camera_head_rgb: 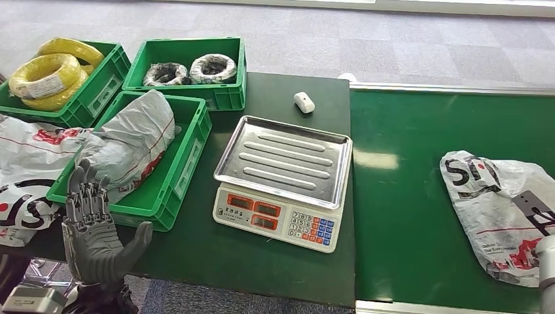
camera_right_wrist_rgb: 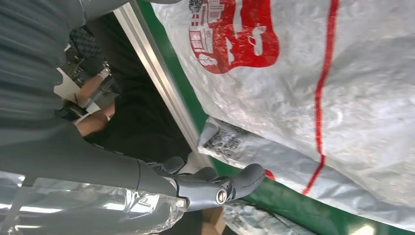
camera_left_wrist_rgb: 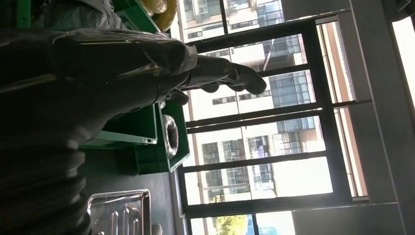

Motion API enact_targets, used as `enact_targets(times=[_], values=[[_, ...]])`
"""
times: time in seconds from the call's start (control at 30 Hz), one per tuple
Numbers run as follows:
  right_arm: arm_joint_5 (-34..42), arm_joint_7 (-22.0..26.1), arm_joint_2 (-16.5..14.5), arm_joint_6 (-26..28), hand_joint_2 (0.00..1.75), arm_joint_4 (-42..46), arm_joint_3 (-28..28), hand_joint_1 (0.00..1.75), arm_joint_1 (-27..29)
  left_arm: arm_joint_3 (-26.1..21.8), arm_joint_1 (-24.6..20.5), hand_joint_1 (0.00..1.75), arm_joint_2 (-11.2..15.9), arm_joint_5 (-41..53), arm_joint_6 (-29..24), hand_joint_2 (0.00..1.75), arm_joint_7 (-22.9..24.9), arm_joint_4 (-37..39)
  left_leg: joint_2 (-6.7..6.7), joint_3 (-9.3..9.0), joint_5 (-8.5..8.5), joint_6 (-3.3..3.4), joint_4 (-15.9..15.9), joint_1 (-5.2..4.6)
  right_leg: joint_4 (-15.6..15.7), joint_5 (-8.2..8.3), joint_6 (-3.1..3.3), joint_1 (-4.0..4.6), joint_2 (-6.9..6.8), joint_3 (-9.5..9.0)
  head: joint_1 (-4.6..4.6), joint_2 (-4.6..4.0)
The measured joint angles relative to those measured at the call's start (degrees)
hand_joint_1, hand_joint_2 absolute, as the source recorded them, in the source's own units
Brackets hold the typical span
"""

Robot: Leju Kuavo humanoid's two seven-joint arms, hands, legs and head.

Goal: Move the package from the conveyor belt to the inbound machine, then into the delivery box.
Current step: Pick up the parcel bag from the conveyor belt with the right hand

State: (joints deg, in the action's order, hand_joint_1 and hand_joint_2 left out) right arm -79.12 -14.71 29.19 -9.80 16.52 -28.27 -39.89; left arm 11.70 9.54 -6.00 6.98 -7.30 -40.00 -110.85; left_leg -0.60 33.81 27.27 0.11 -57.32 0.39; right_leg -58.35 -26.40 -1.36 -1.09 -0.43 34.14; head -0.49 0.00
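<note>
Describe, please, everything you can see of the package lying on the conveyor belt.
The package is a soft, crinkled grey-white plastic mailer bag with black lettering, a red line and red printing, including a red truck logo seen in the right wrist view. It lies flat on the green conveyor belt, near its right end, well apart from the scale. A barcode label shows on a folded edge. The right hand is close beside it; whether its fingers touch it cannot be told.
</note>
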Motion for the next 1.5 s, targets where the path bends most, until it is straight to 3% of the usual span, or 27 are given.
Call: enact_targets(times=[0.37, 0.57, 0.67, 1.03, 1.5], values=[[-0.3, 8.3, 0.6, -5.7, 1.75, 0.0, 0.0, 0.0, -3.6, -0.1, -1.1, 0.0, 0.7, 0.4, -1.0, 1.75, 0.0, 0.1, 0.0, 0.0, 0.0, 0.0, 0.0, 0.0, 0.0, 0.0, 0.0, 0.0, 0.0, 0.0, 0.0, 0.0], [2.5, 26.8, 0.2, -10.4, 1.75, 0.0, 0.1, 0.0, -3.5, -0.1, -1.4, 0.0, 1.4, 0.2, -2.0, 1.75, 0.0, 0.1, 0.0, -0.01, 0.0, 0.0, 0.0, 0.0, 0.0, 0.0, 0.0, 0.01, 0.0, -0.01, -0.01, 0.0], [3.5, 31.9, -0.1, -11.2, 1.75, 0.1, 0.3, 0.0, -3.1, -0.1, -1.5, 0.0, 1.6, 0.1, -2.0, 1.75, 0.0, 0.1, -0.01, -0.01, -0.01, -0.01, 0.0, 0.01, 0.0, 0.0, 0.0, 0.01, -0.02, -0.02, -0.01, 0.0], [3.9, 33.6, -0.3, -11.7, 1.75, 0.3, 0.9, 0.0, -2.2, -0.1, -1.9, 0.0, 2.2, 0.1, -2.0, 1.75, 0.0, 0.1, -0.01, -0.01, 0.0, 0.0, 0.0, 0.0, 0.0, 0.0, 0.0, 0.01, 0.0, -0.01, 0.0, 0.0], [5.8, 36.4, -0.9, -14.5, 1.75, 0.5, 5.8, 0.0, 2.9, 0.1, -7.9, 0.0, 2.6, -1.7, -1.2, 1.75, 0.0, 4.1, 0.0, -0.03, -0.01, -0.01, 0.0, 0.01, 0.0, 0.0, 0.0, 0.01, 0.0, -0.04, 0.0, 0.0]])
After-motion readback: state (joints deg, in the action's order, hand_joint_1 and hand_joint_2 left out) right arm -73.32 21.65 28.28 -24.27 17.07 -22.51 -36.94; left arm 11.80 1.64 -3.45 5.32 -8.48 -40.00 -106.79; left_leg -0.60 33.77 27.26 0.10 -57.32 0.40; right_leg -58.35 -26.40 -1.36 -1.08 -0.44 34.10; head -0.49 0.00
